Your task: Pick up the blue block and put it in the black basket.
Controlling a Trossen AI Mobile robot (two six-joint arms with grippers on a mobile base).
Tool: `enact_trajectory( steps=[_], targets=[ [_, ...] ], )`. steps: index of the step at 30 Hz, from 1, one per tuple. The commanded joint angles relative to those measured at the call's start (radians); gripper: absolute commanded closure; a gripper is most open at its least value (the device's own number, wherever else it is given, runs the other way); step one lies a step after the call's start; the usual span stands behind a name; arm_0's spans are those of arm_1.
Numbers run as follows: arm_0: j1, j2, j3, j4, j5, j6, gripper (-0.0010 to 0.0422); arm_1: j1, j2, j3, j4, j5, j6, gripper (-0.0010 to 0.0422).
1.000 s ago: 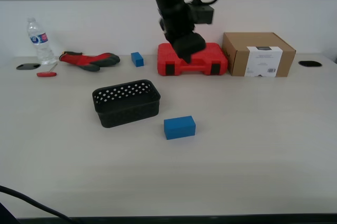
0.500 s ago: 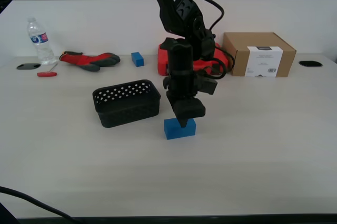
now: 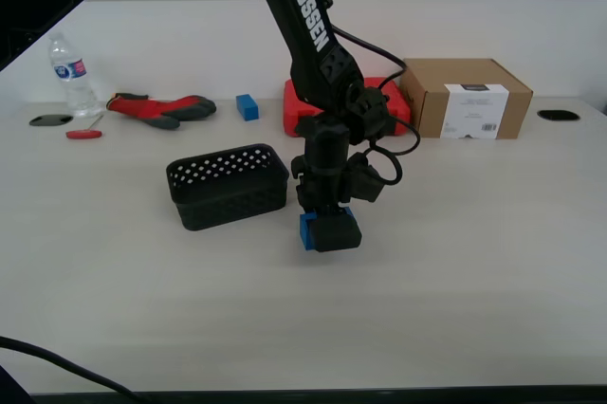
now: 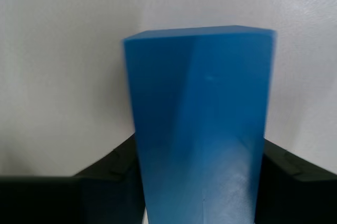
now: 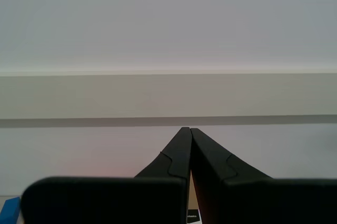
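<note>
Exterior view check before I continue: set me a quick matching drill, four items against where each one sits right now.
Things:
1. blue block
2. black basket
3. cardboard box
4. water bottle

Places:
A. far back at the exterior view's left
B. between the fingers of my first gripper, on the table
C. back at the exterior view's right, beside the red tool case
D. just toward the exterior view's left of the blue block

Pairs: 1-B, 2-D, 3-C, 4-A

Pale table [image 3: 493, 262] – black basket [image 3: 229, 185], blue block [image 3: 307, 231], red case [image 3: 302, 108], cardboard box [image 3: 465, 98], bottle [image 3: 70, 73], gloves [image 3: 159, 107]
</note>
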Motion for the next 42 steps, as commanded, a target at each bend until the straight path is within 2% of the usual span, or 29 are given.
enact_trajectory(
  steps=[1, 2, 7, 11, 15, 18, 23, 30, 32, 35, 38, 40, 42],
  targets=[
    [0.0, 0.0, 0.002, 0.003, 0.0, 0.0, 0.0413, 0.005, -0.088, 0.004, -0.077, -0.003, 0.042, 0.0403],
    [0.0, 0.0, 0.002, 0.004, 0.0, 0.0, 0.0413, 0.009, -0.142, 0.004, -0.089, -0.003, 0.043, 0.0417],
    [0.0, 0.0, 0.002, 0.0, 0.0, 0.0, 0.0413, 0.045, -0.449, -0.008, -0.104, -0.04, 0.064, 0.0415],
    [0.0, 0.0, 0.002, -0.005, 0.0, 0.0, 0.0413, 0.164, -0.561, -0.01, -0.098, -0.109, 0.087, 0.0414],
    [0.0, 0.0, 0.002, -0.003, 0.0, 0.0, 0.0413, 0.344, -0.525, -0.064, -0.066, -0.1, 0.035, 0.0414],
    [0.0, 0.0, 0.002, -0.009, 0.0, 0.0, 0.0413, 0.439, -0.458, -0.131, -0.026, 0.011, -0.006, 0.0414],
    [0.0, 0.0, 0.002, -0.016, 0.0, 0.0, 0.0413, 0.438, -0.346, -0.196, 0.069, 0.015, 0.008, 0.0413],
    [0.0, 0.0, 0.002, -0.024, 0.0, 0.0, 0.0413, 0.436, -0.299, -0.196, 0.03, 0.039, 0.025, 0.0407],
    [0.0, 0.0, 0.002, -0.024, 0.0, 0.0, 0.0413, 0.436, -0.299, -0.189, 0.006, 0.039, 0.028, 0.0379],
    [0.0, 0.0, 0.002, -0.024, 0.0, 0.0, 0.0413, 0.436, -0.299, -0.189, 0.006, 0.036, 0.022, 0.0312],
    [0.0, 0.0, 0.002, -0.024, 0.0, 0.0, 0.0413, 0.436, -0.299, -0.189, 0.001, 0.035, 0.019, 0.0203],
    [0.0, 0.0, 0.002, -0.024, 0.0, 0.0, 0.0413, 0.436, -0.299, -0.189, 0.005, 0.031, 0.011, 0.011],
    [0.0, 0.0, 0.002, -0.024, 0.0, 0.0, 0.0413, 0.435, -0.299, -0.189, 0.009, 0.03, 0.011, 0.0081]
  ],
)
